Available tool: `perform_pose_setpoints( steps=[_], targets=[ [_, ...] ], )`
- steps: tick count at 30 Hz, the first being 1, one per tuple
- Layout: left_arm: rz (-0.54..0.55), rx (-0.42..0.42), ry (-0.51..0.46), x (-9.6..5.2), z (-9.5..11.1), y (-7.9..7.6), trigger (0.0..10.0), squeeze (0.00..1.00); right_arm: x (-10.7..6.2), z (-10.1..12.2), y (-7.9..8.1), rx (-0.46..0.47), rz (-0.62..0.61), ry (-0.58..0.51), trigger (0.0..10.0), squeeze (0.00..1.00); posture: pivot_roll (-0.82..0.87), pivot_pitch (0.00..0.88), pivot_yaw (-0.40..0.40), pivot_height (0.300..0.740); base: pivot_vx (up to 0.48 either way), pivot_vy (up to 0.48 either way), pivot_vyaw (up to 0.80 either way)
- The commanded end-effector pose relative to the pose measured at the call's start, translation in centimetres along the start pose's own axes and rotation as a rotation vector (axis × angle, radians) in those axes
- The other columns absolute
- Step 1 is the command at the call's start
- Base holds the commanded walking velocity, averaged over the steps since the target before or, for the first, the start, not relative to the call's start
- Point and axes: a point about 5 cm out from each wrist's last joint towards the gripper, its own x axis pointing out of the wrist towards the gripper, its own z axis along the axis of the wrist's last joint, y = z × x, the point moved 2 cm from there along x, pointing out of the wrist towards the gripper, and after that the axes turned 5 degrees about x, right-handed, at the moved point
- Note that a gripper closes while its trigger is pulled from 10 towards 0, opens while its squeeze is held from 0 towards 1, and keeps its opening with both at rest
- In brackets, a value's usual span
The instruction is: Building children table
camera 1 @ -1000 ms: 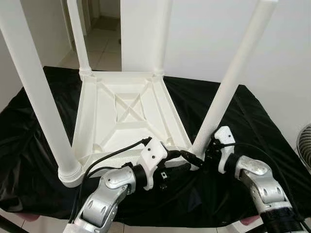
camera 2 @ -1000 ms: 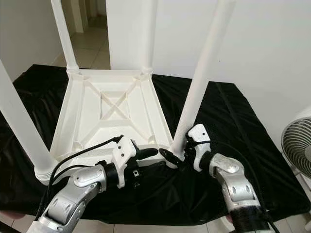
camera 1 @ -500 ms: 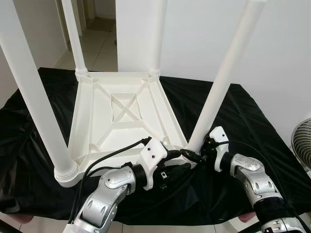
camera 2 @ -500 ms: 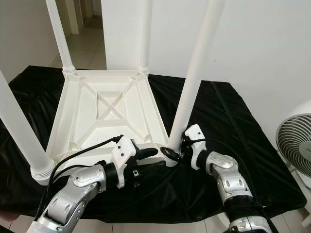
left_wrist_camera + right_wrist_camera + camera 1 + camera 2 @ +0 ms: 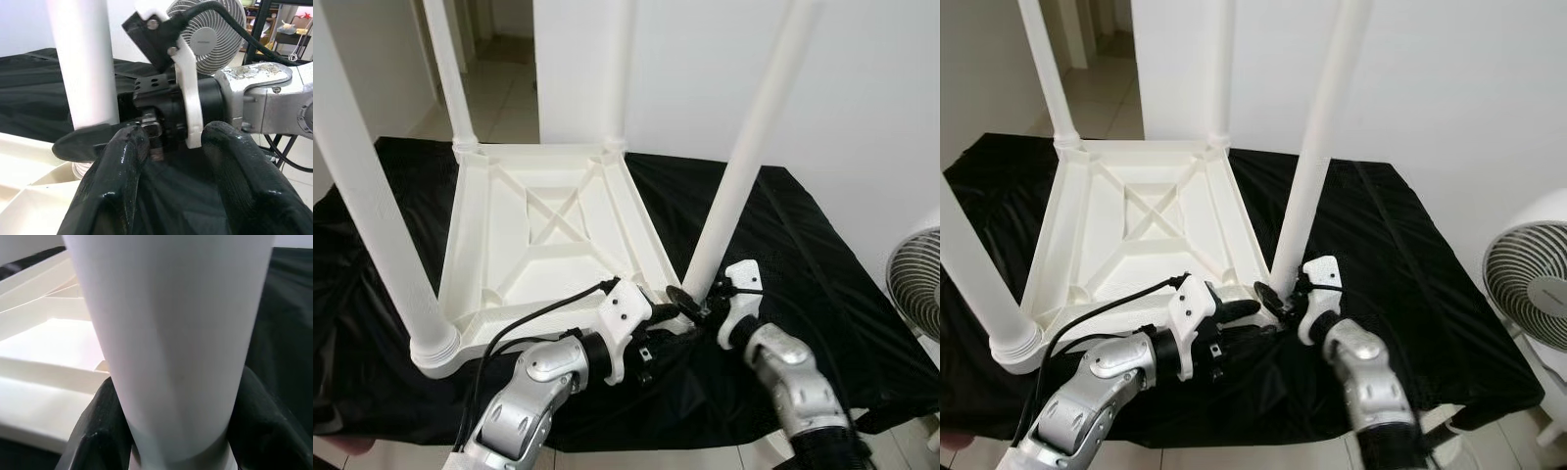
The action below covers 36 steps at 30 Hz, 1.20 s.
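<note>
Children's table (image 5: 548, 230): white plastic, lying upside down on the black cloth (image 5: 803, 245) that covers the counter, all four legs pointing up.
Near right leg (image 5: 744, 157): stands in the corner socket closest to the robot's right side, its base just in front of both hands; it looks slightly tilted.
Other legs: two at the far corners, one thick one (image 5: 372, 206) at the near left corner, each seated in its collar.
Step in hand: judged to be seating or twisting the near right leg home in its socket.
Doing it well: grip low, close to the collar, keep the leg in line with the socket so it does not bind, and press or turn evenly; the tabletop should be steadied so it does not slide on the slick cloth.
Right hand (image 5: 698, 302): at the foot of the near right leg; in the right wrist view its black fingers (image 5: 93, 431) sit either side of the white tube, clamped around it just above the collar.
Left hand (image 5: 668, 315): reaching in from the left toward the same corner, fingers (image 5: 122, 161) spread apart with nothing between them, tips just beside the right hand and the leg's base; whether they touch the table's rim cannot be told.
Risk: the two hands are crowded at one corner and could foul each other.
Surroundings: a white fan (image 5: 1528, 284) stands on the floor to the right, white wall behind, a doorway at the far left.
</note>
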Motion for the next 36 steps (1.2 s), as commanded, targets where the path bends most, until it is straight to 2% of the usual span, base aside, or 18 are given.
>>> perform_pose_setpoints(
  steps=[1, 2, 5, 7, 8, 11, 16, 17, 20, 21, 25, 26, 32, 36],
  targets=[
    [0.062, -0.008, 0.012, 0.0, -0.2, 0.2, 10.0, 0.0, -0.3, -1.1, -1.1, -0.006, -0.114, 0.059, 0.0, 0.0, 0.0, 0.054, -0.08, 0.74, 0.0, 0.0, 0.0],
    [0.06, -0.009, 0.013, -0.1, -0.2, 0.1, 10.0, 0.0, -0.2, -1.0, -1.0, 0.017, -0.211, 0.043, 0.0, 0.0, 0.0, 0.053, -0.081, 0.74, 0.0, 0.0, 0.0],
    [0.059, -0.009, 0.013, -0.1, -0.2, 0.1, 10.0, 0.0, -0.2, -1.0, -0.9, 0.027, -0.242, 0.037, 0.0, 0.0, 0.0, 0.049, -0.08, 0.74, 0.0, 0.0, 0.0],
    [0.057, -0.009, 0.012, 0.0, -0.2, 0.0, 10.0, 0.0, -0.2, -1.0, -0.7, 0.042, -0.335, 0.02, 0.0, 0.0, 0.0, 0.046, -0.082, 0.74, 0.0, 0.0, 0.0],
    [0.057, -0.009, 0.012, 0.0, -0.2, 0.0, 10.0, 0.0, -0.2, -1.0, -0.7, 0.042, -0.335, 0.02, 0.0, 0.0, 0.0, 0.046, -0.082, 0.74, 0.0, 0.0, 0.0],
    [0.054, -0.006, 0.012, 0.1, -0.2, 0.0, 10.0, 0.0, -0.5, -1.3, -0.4, 0.062, -0.482, 0.031, 0.0, 0.0, 0.01, 0.041, -0.09, 0.74, 0.0, 0.0, 0.0],
    [0.054, -0.006, 0.012, 0.1, -0.2, 0.0, 10.0, 0.0, -0.5, -1.3, 0.0, 0.081, -0.526, 0.034, 0.0, 0.0, 0.01, 0.041, -0.09, 0.74, 0.0, 0.0, 0.0],
    [0.063, -0.009, 0.009, 0.1, -0.2, 0.0, 10.0, 0.0, 0.0, -0.3, 0.9, 0.15, -0.478, -0.022, 4.7, 0.0, 0.01, 0.034, -0.098, 0.74, 0.0, 0.0, 0.0],
    [0.065, -0.011, 0.009, 0.1, -0.3, -0.1, 10.0, 0.0, 0.1, 0.0, 1.1, 0.169, -0.456, -0.041, 4.7, 0.0, 0.01, 0.033, -0.099, 0.74, 0.0, 0.0, 0.0],
    [0.063, -0.013, 0.006, 0.2, -0.3, -0.2, 10.0, 0.0, 0.2, 0.3, 1.2, 0.171, -0.444, -0.055, 10.0, 0.0, 0.01, 0.031, -0.1, 0.74, 0.0, 0.0, 0.0],
    [0.059, -0.014, 0.004, 0.3, -0.2, -0.3, 10.0, 0.0, 0.2, 0.6, 1.1, 0.162, -0.436, -0.067, 10.0, 0.0, 0.01, 0.027, -0.1, 0.74, 0.0, 0.0, 0.0],
    [0.061, -0.013, 0.003, 0.3, -0.2, -0.2, 10.0, 0.0, 0.3, 1.0, 1.2, 0.157, -0.411, -0.087, 10.0, 1.0, 0.01, 0.027, -0.1, 0.74, 0.0, 0.0, 0.0],
    [0.065, -0.01, 0.004, 0.2, -0.2, 0.0, 10.0, 0.0, 0.3, 1.9, 1.4, 0.154, -0.342, -0.12, 10.0, 1.0, 0.01, 0.028, -0.099, 0.74, 0.0, 0.0, 0.0],
    [0.064, -0.012, 0.005, 0.2, -0.2, -0.1, 10.0, 0.0, -0.3, 2.1, 0.8, 0.119, -0.244, -0.109, 10.0, 1.0, 0.01, 0.031, -0.1, 0.74, 0.0, 0.0, 0.0]
  ],
)
